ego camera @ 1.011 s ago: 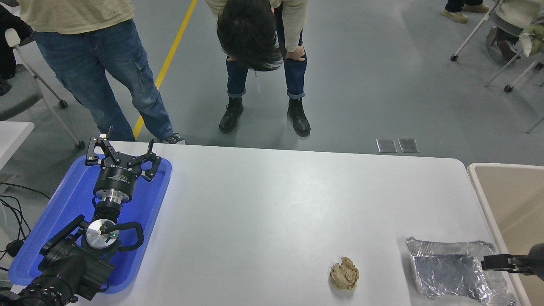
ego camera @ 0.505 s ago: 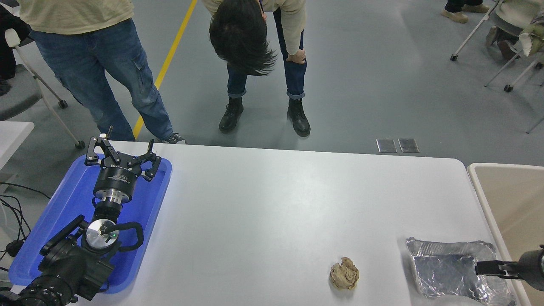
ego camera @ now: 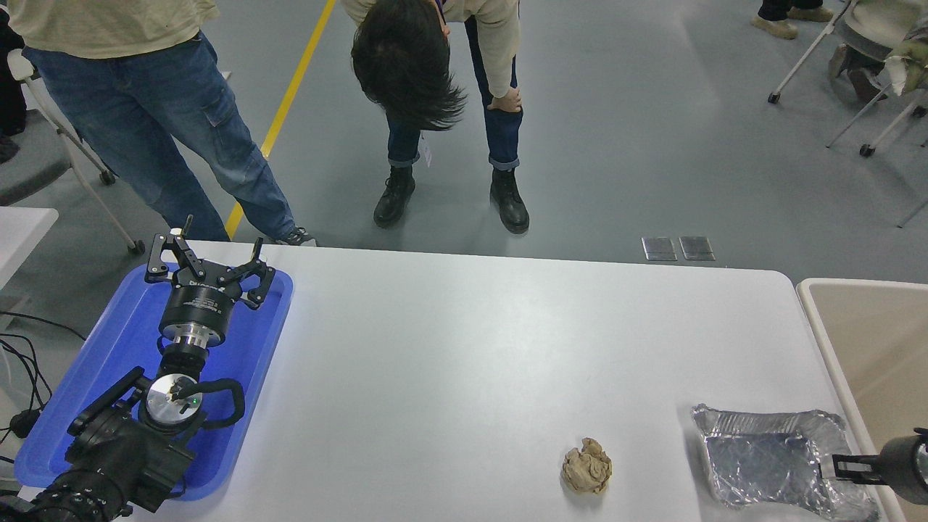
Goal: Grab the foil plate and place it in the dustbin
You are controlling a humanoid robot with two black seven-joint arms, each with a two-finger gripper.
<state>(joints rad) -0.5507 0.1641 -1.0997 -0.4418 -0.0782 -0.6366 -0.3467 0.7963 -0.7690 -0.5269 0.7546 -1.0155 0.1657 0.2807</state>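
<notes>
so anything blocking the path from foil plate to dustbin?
Nothing visible. The foil plate lies at the table's right end, right beside the dustbin, with only the right claw at its right rim.

The right end effector [ego camera: 834,467] reaches over the foil plate [ego camera: 768,460], seemingly touching its right rim.

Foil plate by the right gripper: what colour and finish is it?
Shiny silver, crinkled foil plate, seen clearly in the head view.
</notes>
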